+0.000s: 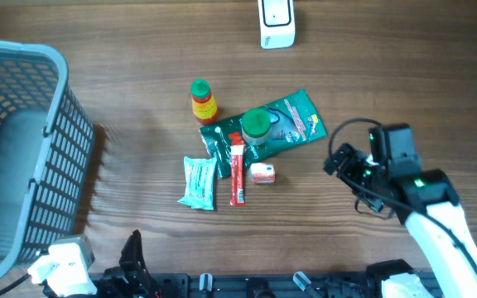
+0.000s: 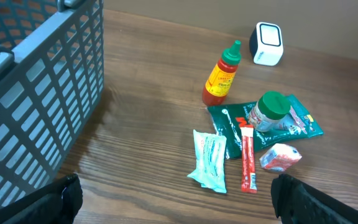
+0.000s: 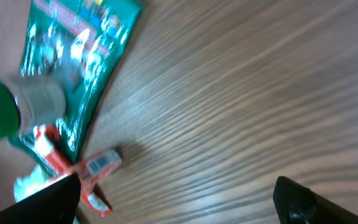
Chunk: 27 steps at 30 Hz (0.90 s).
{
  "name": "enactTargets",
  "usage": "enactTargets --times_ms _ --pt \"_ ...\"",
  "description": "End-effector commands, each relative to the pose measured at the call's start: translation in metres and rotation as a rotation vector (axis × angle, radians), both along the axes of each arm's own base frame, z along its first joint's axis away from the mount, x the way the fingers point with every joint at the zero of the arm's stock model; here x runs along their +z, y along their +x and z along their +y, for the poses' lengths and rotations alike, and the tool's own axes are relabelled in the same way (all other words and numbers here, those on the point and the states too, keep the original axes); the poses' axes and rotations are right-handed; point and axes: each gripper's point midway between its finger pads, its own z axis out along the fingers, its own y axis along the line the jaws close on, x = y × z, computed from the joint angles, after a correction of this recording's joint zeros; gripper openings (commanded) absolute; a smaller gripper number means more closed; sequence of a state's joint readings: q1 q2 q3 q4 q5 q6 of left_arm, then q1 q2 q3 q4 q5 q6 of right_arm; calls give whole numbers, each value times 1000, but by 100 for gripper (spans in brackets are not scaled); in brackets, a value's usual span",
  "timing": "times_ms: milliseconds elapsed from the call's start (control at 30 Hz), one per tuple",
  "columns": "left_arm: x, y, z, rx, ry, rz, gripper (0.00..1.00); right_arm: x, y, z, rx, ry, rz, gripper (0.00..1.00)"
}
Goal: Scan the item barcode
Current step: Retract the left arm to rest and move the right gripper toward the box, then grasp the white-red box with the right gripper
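Several items lie in a cluster mid-table: a red sauce bottle [image 1: 203,103] [image 2: 222,74], a green pouch [image 1: 292,124] [image 3: 73,68] with a green-lidded jar [image 1: 256,126] [image 2: 269,111] on it, a red stick sachet [image 1: 237,174] [image 2: 248,158], a teal packet [image 1: 199,182] [image 2: 210,158] and a small red-and-white packet [image 1: 262,173] [image 3: 99,163] showing a barcode. A white scanner [image 1: 277,23] [image 2: 267,43] stands at the far edge. My right gripper [image 1: 350,170] [image 3: 176,202] hovers open just right of the cluster, holding nothing. My left gripper [image 2: 179,205] is open and empty near the front edge.
A tall grey mesh basket [image 1: 23,149] [image 2: 36,93] fills the left side of the table, close to my left arm. Bare wood lies between the basket and the items, and to the right of my right arm.
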<state>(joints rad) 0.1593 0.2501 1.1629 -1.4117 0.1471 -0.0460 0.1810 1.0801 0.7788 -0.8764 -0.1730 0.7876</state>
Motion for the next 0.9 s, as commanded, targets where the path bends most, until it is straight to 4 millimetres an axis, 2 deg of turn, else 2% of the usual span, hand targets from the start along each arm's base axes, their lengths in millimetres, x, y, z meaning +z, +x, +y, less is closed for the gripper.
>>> enactTargets --times_ms 0,67,167,233,400,467,600,867 --pt "-2 0 -1 -2 -3 2 100 -2 0 42 351 138 -39 100" --pt "-2 0 -1 -2 -3 2 100 -3 2 54 462 179 -69 100" --pt "-2 0 -1 -2 -3 2 100 -2 3 59 503 202 -84 100" --pt "-2 0 -1 -2 -3 2 100 -1 2 61 477 225 -71 100" --pt "-2 0 -1 -2 -3 2 100 3 3 66 263 331 28 99" --pt "-2 0 -1 -2 -3 2 100 10 8 72 290 366 -11 96" --pt "-2 0 -1 -2 -3 2 100 20 8 84 371 427 -54 100" --pt "-2 0 -1 -2 -3 2 100 20 8 84 371 431 -56 100"
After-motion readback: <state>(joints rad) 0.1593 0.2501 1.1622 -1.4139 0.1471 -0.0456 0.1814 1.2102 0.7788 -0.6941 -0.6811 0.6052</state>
